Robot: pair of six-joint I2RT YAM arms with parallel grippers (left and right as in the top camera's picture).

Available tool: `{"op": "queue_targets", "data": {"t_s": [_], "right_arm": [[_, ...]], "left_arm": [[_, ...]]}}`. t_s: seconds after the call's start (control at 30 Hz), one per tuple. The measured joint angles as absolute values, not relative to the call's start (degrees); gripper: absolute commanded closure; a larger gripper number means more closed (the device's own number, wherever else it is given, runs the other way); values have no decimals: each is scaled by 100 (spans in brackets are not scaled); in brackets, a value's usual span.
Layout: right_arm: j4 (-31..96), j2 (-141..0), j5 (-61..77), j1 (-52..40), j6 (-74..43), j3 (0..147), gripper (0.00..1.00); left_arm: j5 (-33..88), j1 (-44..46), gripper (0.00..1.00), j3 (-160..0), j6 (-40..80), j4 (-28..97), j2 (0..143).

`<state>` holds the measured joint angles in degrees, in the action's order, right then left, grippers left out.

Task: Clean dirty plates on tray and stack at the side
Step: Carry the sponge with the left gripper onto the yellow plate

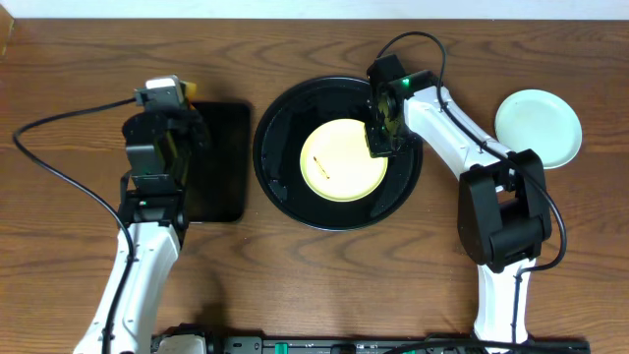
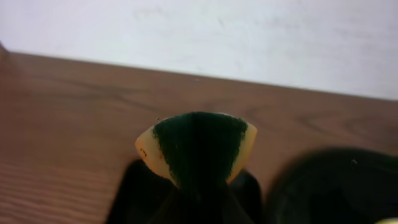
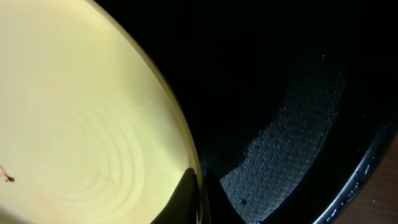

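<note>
Wood-grain desk (image 1: 295, 285) bore the tray (image 1: 280, 118); right tool (image 1: 379, 140) pinched the rim of the yellow plate (image 1: 339, 162), probably steadying it, left tool (image 2: 199, 199) clamping a sponge (image 2: 199, 146) for scrubbing.

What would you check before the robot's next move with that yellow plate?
1. Left claw holds the sponge: ok.
2. The yellow plate lies inside the round tray: ok.
3. Plate free of dirt: not ok, a brown speck shows.
4. Right claw sits at the plate's right rim: ok.
5. Right claw's grip on that rim: cannot tell.
6. The mint plate lies apart on the table: ok.
</note>
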<state>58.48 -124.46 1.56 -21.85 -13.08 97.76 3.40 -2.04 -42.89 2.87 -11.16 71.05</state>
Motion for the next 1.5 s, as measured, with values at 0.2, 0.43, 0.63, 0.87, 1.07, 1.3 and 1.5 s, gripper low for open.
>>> {"op": "queue_targets", "data": {"t_s": [0.2, 0.43, 0.63, 0.87, 1.07, 1.3, 1.5], "right_arm": [[5852, -12446, 154, -2185, -1308, 9776, 99], [5865, -12446, 156, -2185, -1308, 9776, 99], [5876, -12446, 154, -2185, -1308, 9776, 99], [5870, -12446, 152, -2185, -1308, 9776, 99], [5867, -12446, 152, -2185, -1308, 9776, 99], [5837, -12446, 150, -2185, -1308, 9773, 99], [5472, -12446, 148, -2185, -1308, 9588, 99]], "left_arm": [[-189, -84, 93, -4294, 631, -1186, 6759], [-635, -80, 92, -4298, 963, -537, 6761], [-1092, 60, 93, -4300, 1092, -878, 6759], [14, 82, 93, -4305, 1319, -843, 6779], [895, 318, 92, -4915, 1824, 270, 7234], [1557, 1260, 93, -5911, 1997, 1264, 8136], [1745, 1942, 93, -5937, 2038, 1282, 8923]]}}
